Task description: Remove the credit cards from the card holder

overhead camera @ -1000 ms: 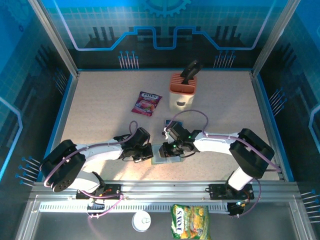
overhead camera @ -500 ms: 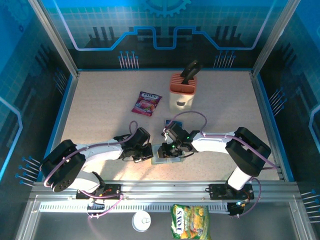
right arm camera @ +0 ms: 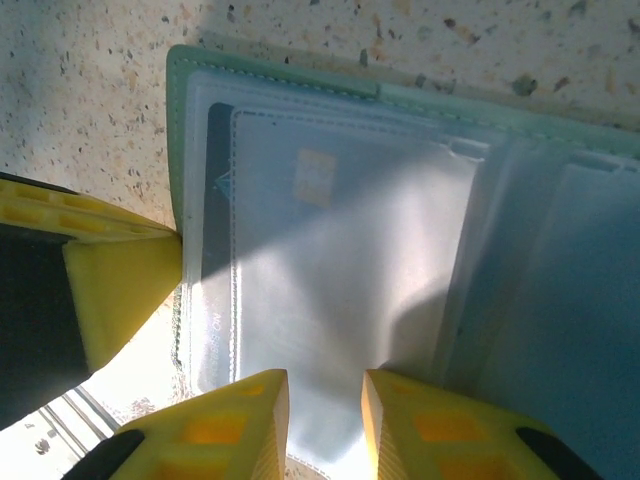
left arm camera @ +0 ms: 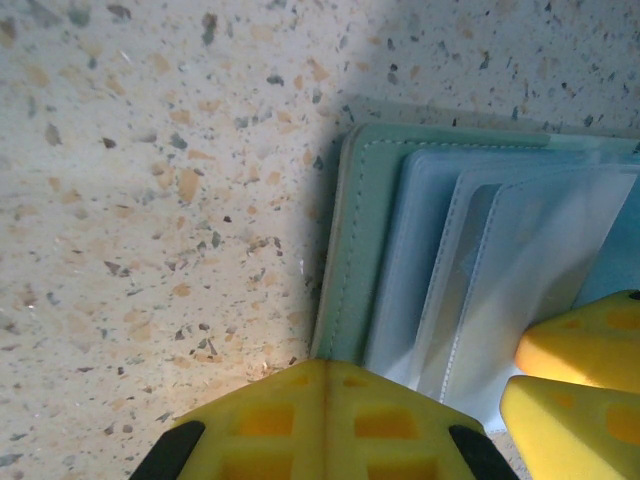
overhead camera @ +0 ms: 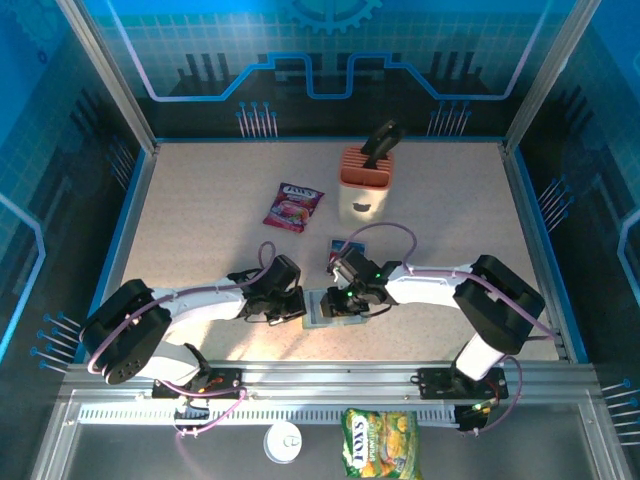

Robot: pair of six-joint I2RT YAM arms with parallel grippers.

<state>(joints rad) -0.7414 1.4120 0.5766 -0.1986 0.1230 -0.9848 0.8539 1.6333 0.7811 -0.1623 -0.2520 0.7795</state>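
Note:
The card holder [overhead camera: 322, 310] lies open on the table between both grippers, with a grey-green rim [left arm camera: 352, 240] and pale blue-grey pockets [right arm camera: 400, 240]. A card with a chip and a dark blue edge [right arm camera: 218, 190] shows through the left pocket. My left gripper [left arm camera: 326, 366] is shut, its tip pressing on the holder's left edge. My right gripper [right arm camera: 325, 392] hovers over the left pocket, its jaws a narrow gap apart with nothing between them. One blue and red credit card [overhead camera: 345, 247] lies on the table just behind the right arm.
A purple-red snack packet [overhead camera: 293, 207] lies at the back left. A peach slotted block [overhead camera: 365, 170] with a black tool in it stands behind. A green-yellow packet [overhead camera: 380, 445] and a white disc [overhead camera: 284, 441] sit below the front rail.
The right gripper has shifted slightly over the open holder. The left arm has stayed where it was, still pinning the holder's edge.

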